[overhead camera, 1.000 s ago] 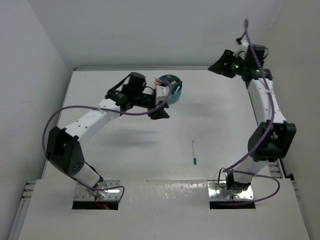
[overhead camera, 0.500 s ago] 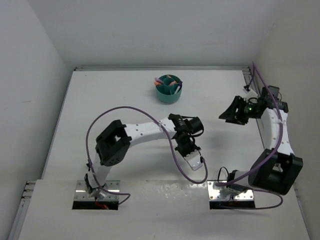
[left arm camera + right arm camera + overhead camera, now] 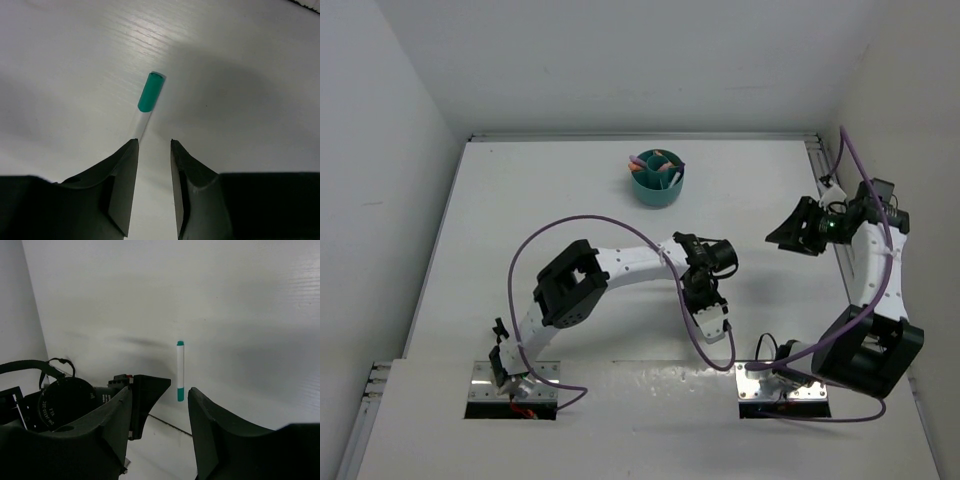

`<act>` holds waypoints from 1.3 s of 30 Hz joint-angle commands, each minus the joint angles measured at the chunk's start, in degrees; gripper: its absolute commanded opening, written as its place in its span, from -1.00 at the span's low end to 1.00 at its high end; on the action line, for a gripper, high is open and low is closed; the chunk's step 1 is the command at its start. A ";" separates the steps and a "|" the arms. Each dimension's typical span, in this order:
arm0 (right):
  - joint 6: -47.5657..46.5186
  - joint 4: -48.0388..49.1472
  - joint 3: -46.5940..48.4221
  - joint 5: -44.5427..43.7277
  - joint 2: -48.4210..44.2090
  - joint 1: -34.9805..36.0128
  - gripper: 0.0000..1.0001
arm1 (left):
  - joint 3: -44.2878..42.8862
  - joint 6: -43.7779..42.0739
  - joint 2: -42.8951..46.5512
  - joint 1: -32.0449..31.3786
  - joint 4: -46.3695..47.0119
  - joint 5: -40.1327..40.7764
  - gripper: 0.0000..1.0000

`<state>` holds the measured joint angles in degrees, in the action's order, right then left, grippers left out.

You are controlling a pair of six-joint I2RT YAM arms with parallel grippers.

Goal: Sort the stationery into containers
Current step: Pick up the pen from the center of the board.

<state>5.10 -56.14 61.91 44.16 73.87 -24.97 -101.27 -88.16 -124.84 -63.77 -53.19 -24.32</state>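
Observation:
A white pen with a teal cap (image 3: 151, 92) lies on the table. Its barrel runs back to the fingertips of my left gripper (image 3: 153, 141), whose jaws stand a narrow gap apart, wider than the barrel, and grip nothing that I can see. In the top view that gripper (image 3: 715, 325) covers the pen. The right wrist view shows the pen (image 3: 180, 371) just beyond one left finger (image 3: 150, 390). My right gripper (image 3: 161, 389) hangs open and empty at the table's right side (image 3: 790, 232). The teal cup (image 3: 657, 190) stands at the back with several items inside.
The table's near edge (image 3: 167, 421) runs just past the pen's cap. The right wall is close behind the right arm (image 3: 870, 250). The left arm's purple cable (image 3: 570, 225) loops over the table's middle.
The left arm swung from the cup down to the pen near the front, and its jaws narrowed. The right arm came down from the back right corner to the right side.

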 commanded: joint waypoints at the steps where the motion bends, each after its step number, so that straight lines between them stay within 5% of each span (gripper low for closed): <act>1: -2.73 -1.34 0.41 1.81 -0.74 -1.04 -0.04 | -1.64 -2.28 -0.67 0.05 0.71 -0.21 -0.22; 14: -7.12 -5.12 0.58 3.47 -0.57 -4.38 -0.05 | -3.23 -3.24 -5.15 -0.04 2.83 2.60 -0.13; 21: -8.35 -6.35 1.19 4.27 -0.57 -4.91 -0.08 | -5.25 -4.21 -9.29 0.48 -2.70 6.12 -0.27; 31: -8.62 -6.97 2.51 6.20 2.24 -4.39 -0.12 | 13.55 -0.70 -2.44 6.72 -4.91 6.66 -0.64; 39: -8.01 -4.96 2.96 6.12 2.95 2.37 -0.12 | 24.20 14.91 2.22 10.59 1.32 2.09 -0.97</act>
<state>-2.59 -62.98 62.74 48.60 77.10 -25.45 -82.43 -82.72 -117.60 -54.78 -45.74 -22.83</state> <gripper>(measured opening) 0.438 0.208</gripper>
